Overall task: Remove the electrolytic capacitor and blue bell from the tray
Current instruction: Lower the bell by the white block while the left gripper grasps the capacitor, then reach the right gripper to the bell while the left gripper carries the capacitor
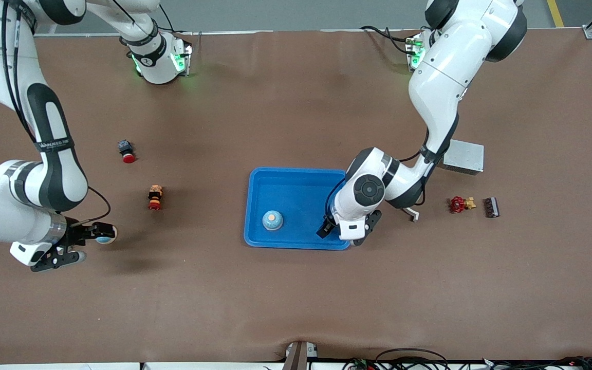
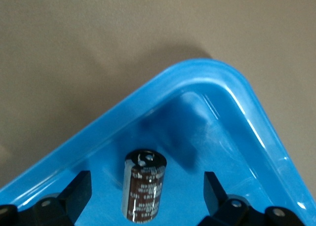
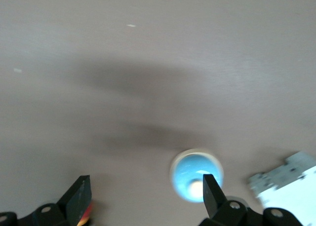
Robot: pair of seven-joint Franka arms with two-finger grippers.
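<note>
Capacitor (image 2: 144, 184) on its side in the tray (image 1: 296, 185) corner, straight between the spread, empty fingers of the left gripper (image 1: 345, 230); long axis across the closing direction, so a plain squeeze fits. Right gripper (image 1: 77, 241) open over bare table, a blue round piece (image 3: 196, 175) just beside one fingertip

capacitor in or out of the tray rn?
In. The capacitor sits on the tray floor between the left gripper's open fingers, not yet gripped.

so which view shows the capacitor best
The left wrist view: the capacitor lies on its side in the tray between the open left pincer fingers. In the front view the left arm hides it; the right wrist view misses it.
</note>
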